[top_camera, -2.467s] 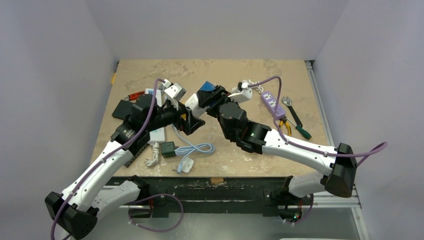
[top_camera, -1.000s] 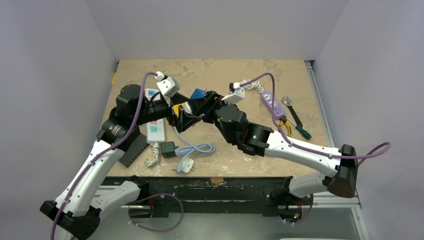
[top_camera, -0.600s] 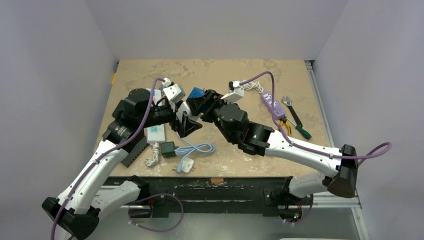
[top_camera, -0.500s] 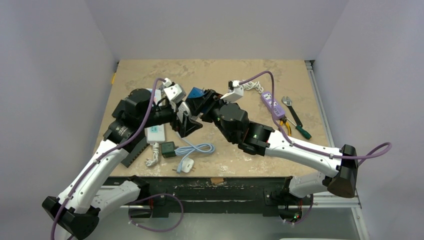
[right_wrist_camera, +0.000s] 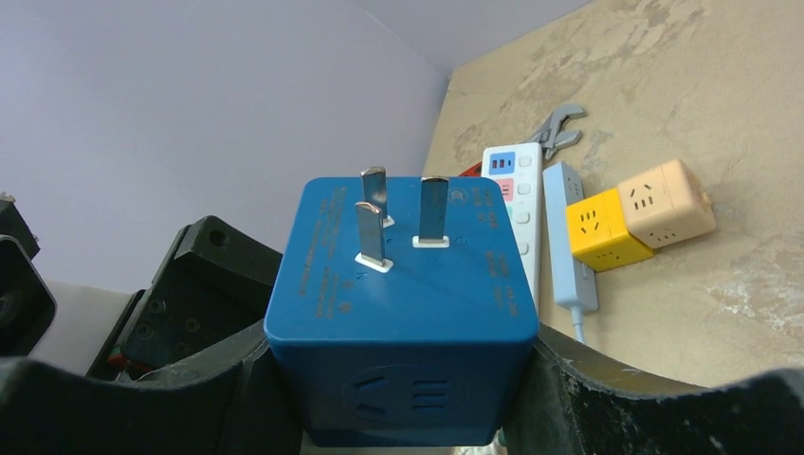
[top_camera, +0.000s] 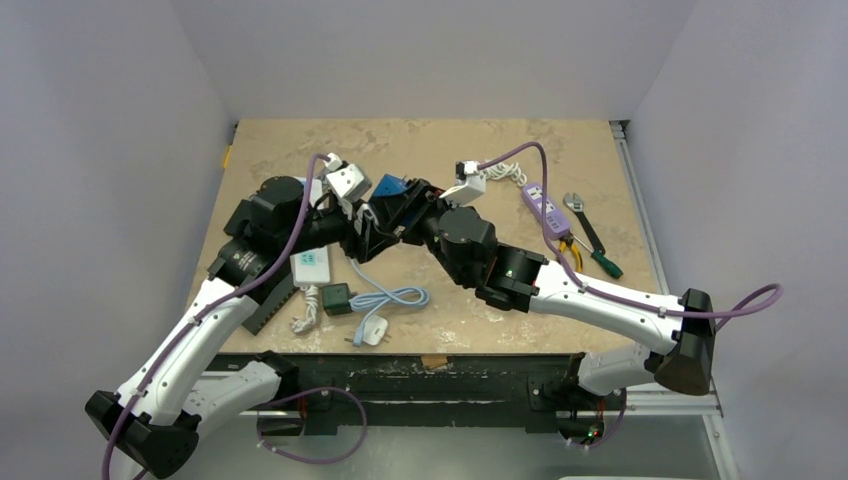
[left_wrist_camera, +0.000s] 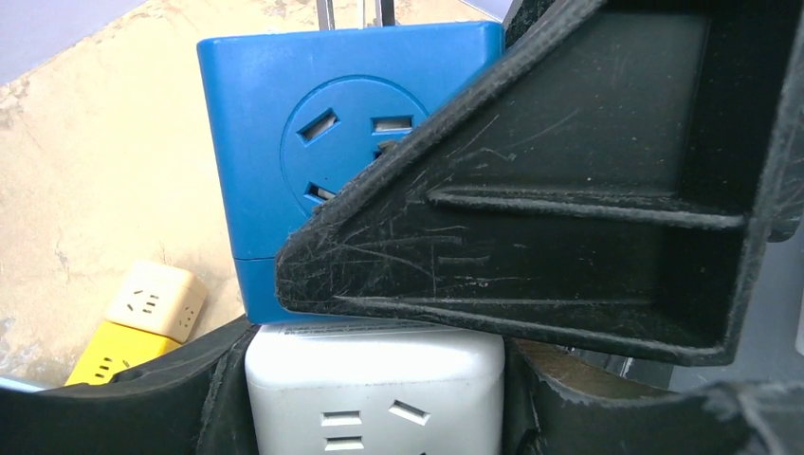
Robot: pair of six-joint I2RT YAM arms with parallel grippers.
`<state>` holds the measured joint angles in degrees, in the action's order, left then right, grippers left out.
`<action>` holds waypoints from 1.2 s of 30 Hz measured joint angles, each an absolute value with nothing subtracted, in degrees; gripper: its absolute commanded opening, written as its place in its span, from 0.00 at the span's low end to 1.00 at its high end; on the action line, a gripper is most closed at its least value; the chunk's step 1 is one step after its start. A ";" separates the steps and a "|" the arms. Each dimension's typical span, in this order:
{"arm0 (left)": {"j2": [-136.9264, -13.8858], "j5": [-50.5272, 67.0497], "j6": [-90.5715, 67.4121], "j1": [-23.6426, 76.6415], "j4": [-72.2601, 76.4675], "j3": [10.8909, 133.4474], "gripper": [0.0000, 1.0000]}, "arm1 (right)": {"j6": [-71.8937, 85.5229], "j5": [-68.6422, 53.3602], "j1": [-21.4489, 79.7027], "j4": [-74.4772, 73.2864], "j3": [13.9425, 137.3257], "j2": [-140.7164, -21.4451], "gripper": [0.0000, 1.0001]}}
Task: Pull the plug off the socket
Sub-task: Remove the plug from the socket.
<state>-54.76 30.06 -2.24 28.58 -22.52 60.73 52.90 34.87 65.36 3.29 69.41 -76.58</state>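
"While the right gripper (right_wrist_camera: 403,408) presses in from both sides, what sits between its fingers (right_wrist_camera: 607,398)?"

"A blue plastic cube plug (right_wrist_camera: 398,313), clamped firmly, its three metal prongs pointing up, held above the beige stone-patterned table (top_camera: 450,150)."

"And the left gripper (left_wrist_camera: 374,417)?"

"Its fingers (left_wrist_camera: 190,408) are clenched on a white plastic cube socket (left_wrist_camera: 374,379). The plug rests flush against it, touching; whether they are mated cannot be told."

"Farther out?"

"A yellow cube socket (right_wrist_camera: 595,227) and a peach cube socket (right_wrist_camera: 664,204) lie touching on the table, beside a white power strip (right_wrist_camera: 524,218)."
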 measured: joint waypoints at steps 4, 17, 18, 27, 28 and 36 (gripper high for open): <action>-54.74 29.82 -2.48 28.58 -22.52 60.73 0.00 | 53.06 34.83 65.34 3.57 69.41 -76.75 0.68; -53.45 29.15 -3.55 28.53 -22.76 60.73 0.00 | 53.52 33.43 65.34 6.13 70.50 -77.36 0.76; -53.41 29.12 -3.73 28.53 -22.81 60.73 0.00 | 53.49 33.43 65.34 6.15 70.50 -77.43 0.74; -52.99 28.32 -3.95 28.16 -22.92 60.73 0.00 | 53.34 30.89 63.22 6.94 71.40 -79.59 0.33; -52.99 28.16 -3.92 28.08 -23.11 60.73 0.00 | 53.39 30.50 63.07 7.03 71.44 -79.81 0.24; -52.58 27.64 -3.36 27.99 -23.55 60.73 0.00 | 53.52 26.13 60.99 7.09 71.22 -79.46 0.00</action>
<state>-52.58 27.64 -3.36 27.99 -23.55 60.73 53.52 26.13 60.99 7.09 71.22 -79.46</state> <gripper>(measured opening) 0.595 0.590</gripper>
